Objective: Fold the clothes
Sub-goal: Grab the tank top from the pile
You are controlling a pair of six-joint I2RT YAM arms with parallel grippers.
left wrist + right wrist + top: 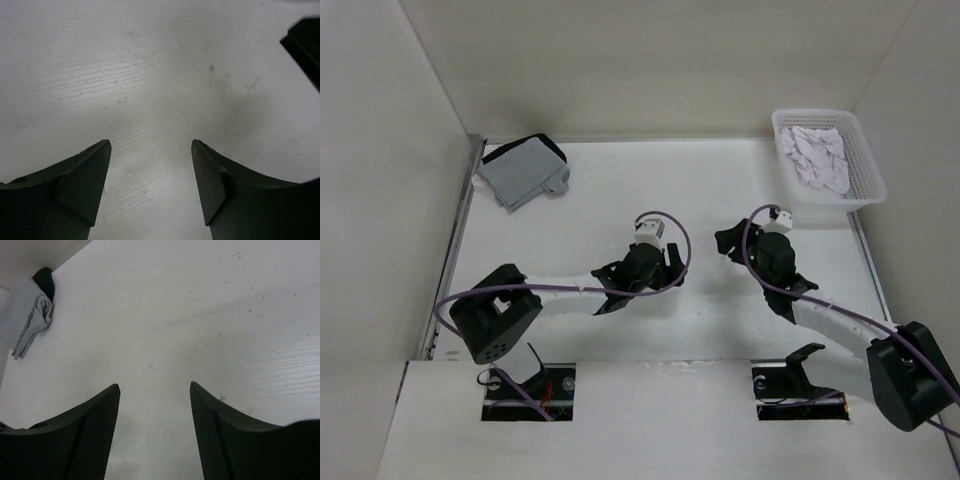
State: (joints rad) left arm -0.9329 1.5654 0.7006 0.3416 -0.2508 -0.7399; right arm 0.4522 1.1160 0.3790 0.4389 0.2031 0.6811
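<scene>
1. White T-shirt lies crumpled in the basket, far right corner.
2. Left gripper hangs over the table, jaws wide, gripping nothing.
3. Right gripper likewise released, nothing between its jaws.

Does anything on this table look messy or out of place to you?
Only the white T-shirt, which sits crumpled in a heap inside the basket at the far right corner, whereas the grey garment at the far left lies folded. Nothing looks spilled or broken.
</scene>
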